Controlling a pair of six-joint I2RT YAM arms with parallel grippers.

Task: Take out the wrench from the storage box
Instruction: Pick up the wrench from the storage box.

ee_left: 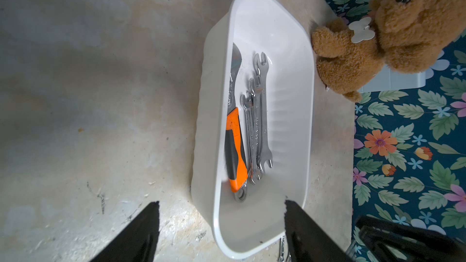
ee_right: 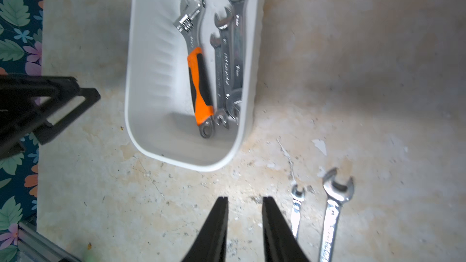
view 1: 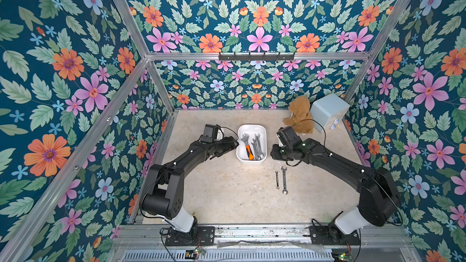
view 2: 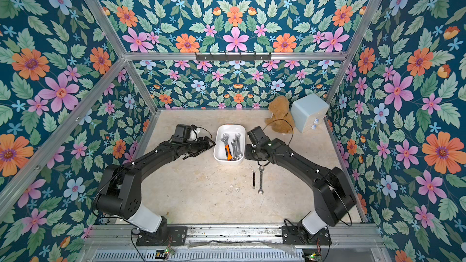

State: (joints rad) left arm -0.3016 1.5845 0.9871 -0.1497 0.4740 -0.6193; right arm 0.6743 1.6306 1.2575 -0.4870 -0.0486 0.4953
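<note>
Closest to us: black right gripper [ee_right: 244, 197], jaws a narrow gap apart w/ nothing btwn them, over bare beige tabletop [ee_right: 365, 71]. Our black left gripper [ee_left: 221, 202] has jaws spread wide, empty too, beside the white shallow rounded plastic storage box [view 1: 252, 129], which sits mid-frame in both top views. Inside it we see an orange-and-black-handled adjustable wrench [ee_right: 199, 81] and three silver open-end wrenches [ee_right: 225, 66]. Out on the tabletop, just lower right of the box there: a small silver spanner [ee_right: 296, 207] and a longer silver spanner [ee_right: 332, 215].
</note>
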